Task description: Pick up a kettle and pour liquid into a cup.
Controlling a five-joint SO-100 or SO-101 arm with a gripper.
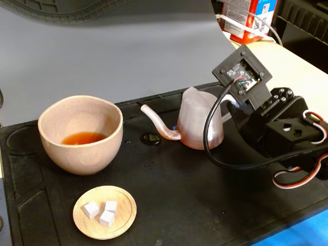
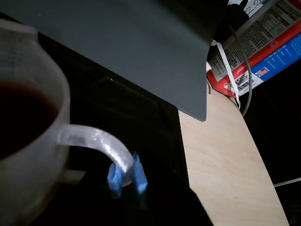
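A black work mat [image 1: 169, 195] covers most of the table in the fixed view, with a grey sheet [image 1: 113, 56] lying behind it and pale wooden tabletop [image 1: 302, 66] showing at the right.

The black arm [image 1: 279, 128] reaches in from the right of that view, its wrist camera board tilted up and a thick black cable looping in front of the kettle.

The cup [image 1: 82, 134], a rounded speckled beige-pink bowl shape, stands on the left part of the mat, well apart from the kettle. A shallow pool of reddish-brown liquid [image 1: 83, 138] lies in its bottom.

The kettle [image 1: 200, 123], ribbed and translucent pinkish-white, sits upright on the mat near the middle, its thin curved spout pointing left toward the cup. In the wrist view dark liquid [image 2: 21, 117] shows inside its open top.

A red and blue carton [image 1: 251, 18] stands at the far right edge of the table.

A round wooden saucer [image 1: 128, 218] with three white cubes [image 1: 101, 211] lies in front of the cup.

A small dark puddle [image 1: 150, 138] lies on the mat just under the spout.

The gripper [image 2: 126, 178] shows best in the wrist view: its blue-padded fingertips [image 2: 139, 176] are clamped on either side of the kettle's loop handle.
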